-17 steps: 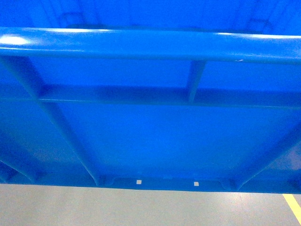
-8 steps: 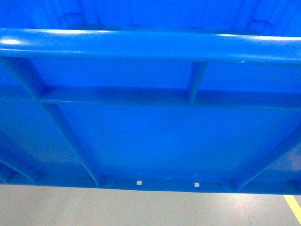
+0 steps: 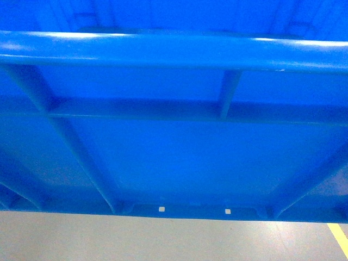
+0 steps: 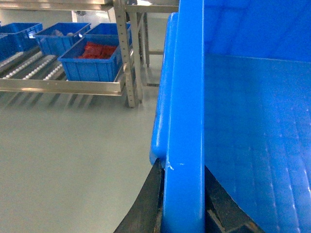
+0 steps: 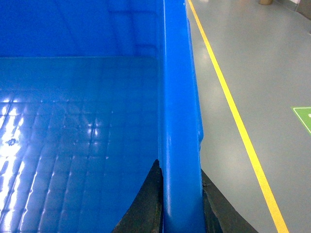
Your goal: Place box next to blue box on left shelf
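The box [image 3: 179, 157] was glossy blue plastic with a fat rolled rim, ribbed walls and a gridded floor, and it pretty much filled the head view. Compared to a second ago it had barely shifted, ribs sliding slightly right. The left end effector [image 4: 183, 213] was clamped over the left wall's rim, the right end effector [image 5: 181, 213] same on the right rim. The left shelf [image 4: 48, 77], grey rails with white rollers, sat far left holding smaller blue bins [image 4: 92, 63]. Open grey floor [image 4: 73, 155] lay between; a yellow line [image 5: 233, 111] ran along the right.
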